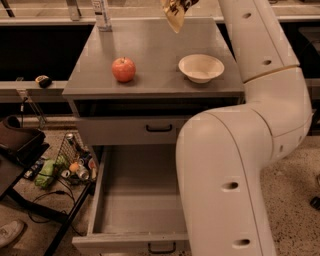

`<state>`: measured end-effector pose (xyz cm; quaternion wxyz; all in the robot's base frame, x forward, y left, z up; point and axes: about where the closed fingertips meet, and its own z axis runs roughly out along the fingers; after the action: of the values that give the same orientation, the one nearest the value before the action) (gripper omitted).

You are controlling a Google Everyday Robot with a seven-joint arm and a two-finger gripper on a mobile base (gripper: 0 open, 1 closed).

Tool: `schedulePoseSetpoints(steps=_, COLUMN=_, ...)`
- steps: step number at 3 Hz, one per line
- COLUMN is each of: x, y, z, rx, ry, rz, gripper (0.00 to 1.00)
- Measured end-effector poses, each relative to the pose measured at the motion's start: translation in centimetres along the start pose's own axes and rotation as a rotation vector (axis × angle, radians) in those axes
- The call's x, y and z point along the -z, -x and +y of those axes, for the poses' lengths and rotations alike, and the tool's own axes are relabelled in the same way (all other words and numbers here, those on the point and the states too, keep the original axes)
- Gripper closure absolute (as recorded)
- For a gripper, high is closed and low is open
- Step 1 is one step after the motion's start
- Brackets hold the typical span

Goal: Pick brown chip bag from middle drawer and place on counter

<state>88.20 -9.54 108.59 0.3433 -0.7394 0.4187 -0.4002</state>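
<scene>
1. Camera view: the gripper (181, 4) is out of view beyond the top edge, clamped on the brown chip bag (174, 15), which hangs above the back edge of the table (155, 50).
2. On the table, an apple (123, 69) and a white bowl (201, 67) stand well apart, with open grey surface between them.
3. The middle drawer (135, 200) stands pulled out with its grey floor showing; the arm (235, 175) covers its right side.
4. The bag's lettering cannot be read.

Grey counter (155, 45), apple (123, 69), bowl (201, 67), hand (183, 3) holding brown chip bag (174, 16) above
</scene>
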Motion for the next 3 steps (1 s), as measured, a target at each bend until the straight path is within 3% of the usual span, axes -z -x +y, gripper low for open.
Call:
schedulePoseSetpoints(steps=1, x=-3.4, y=1.9, z=1.9, rx=-0.042, ry=0.010, rz=-0.058, gripper=1.00)
schedulePoseSetpoints(steps=2, x=-6.8, y=5.0, z=5.4, rx=-0.054, ry=0.089, rz=-0.124, gripper=1.00)
schedulePoseSetpoints(steps=3, x=-6.9, y=5.1, z=5.5, rx=-0.053, ry=0.093, rz=-0.125, gripper=0.81)
